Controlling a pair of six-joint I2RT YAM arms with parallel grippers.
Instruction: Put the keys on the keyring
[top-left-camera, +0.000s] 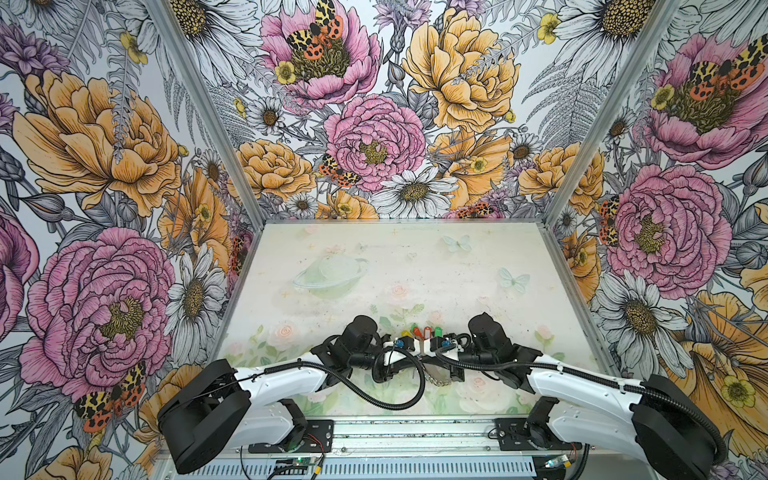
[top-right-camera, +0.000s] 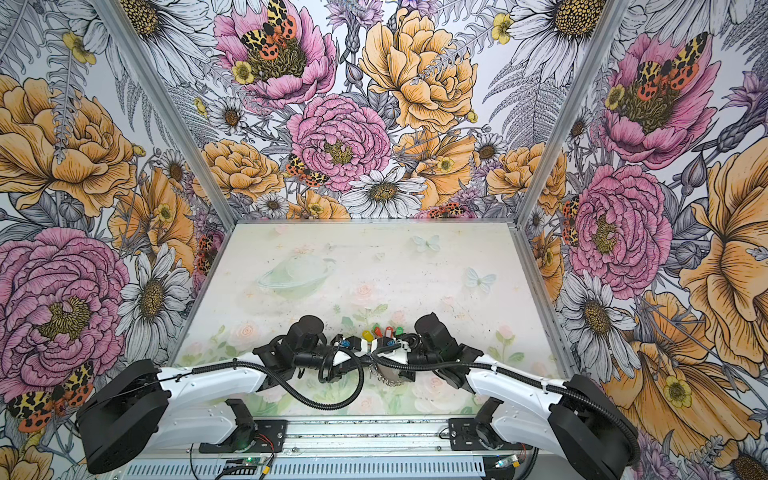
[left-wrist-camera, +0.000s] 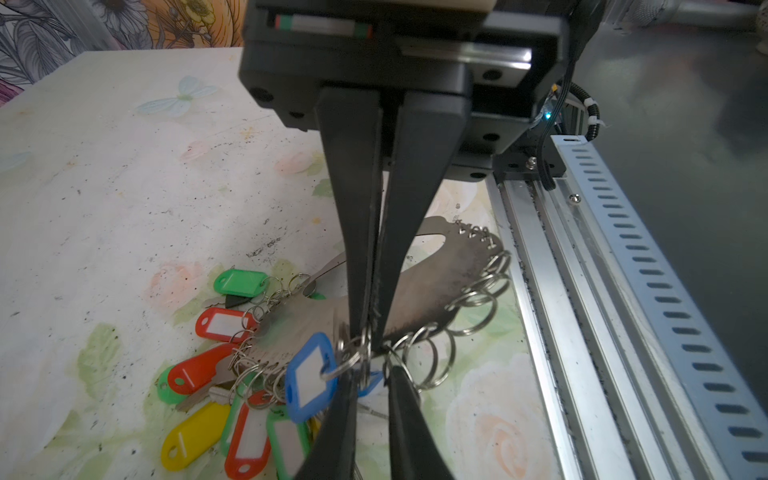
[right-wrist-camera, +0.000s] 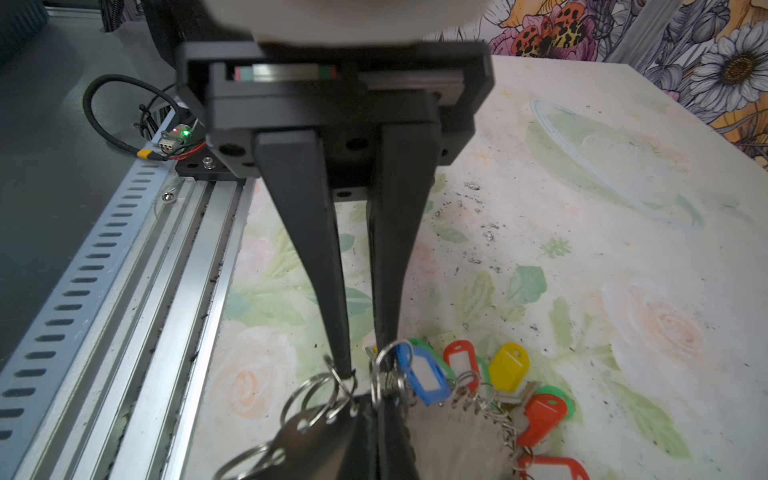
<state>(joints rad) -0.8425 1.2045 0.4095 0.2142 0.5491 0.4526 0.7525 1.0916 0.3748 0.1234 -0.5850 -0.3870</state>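
Keys and keyring meet right at the fingertips. Left fingers stand almost shut, with only a hairline slit between them. Their tips are buried in a knot of small rings on the keyring's rim; whether they pinch 1 of them I cannot tell. Right fingers face them head-on from the opposite side, closed to a narrow gap, with the same knot at their tips. Which ring they clamp I cannot tell.

Just beside both sets of tips a blue tag hangs on its own ring, standing on edge and showing its white window. The right wrist view shows the tag next to the right fingertips.

The keyring is a flat grey metal oval with a long central hole and a perforated rim. Its long axis runs from the rail toward the middle of the desk. The end nearer the rail carries only bare rings. The far end carries the other keys. These are oblong tags in green, red and yellow, some with white windows, fanned outward on the desk like spokes. A couple of metal blades show among them.

The fingers meet on 1 long side of the oval, between the bare end and the tagged end. In both top views the cluster sits at the near middle of the desk between the 2 arms, partly hidden under the wrists.
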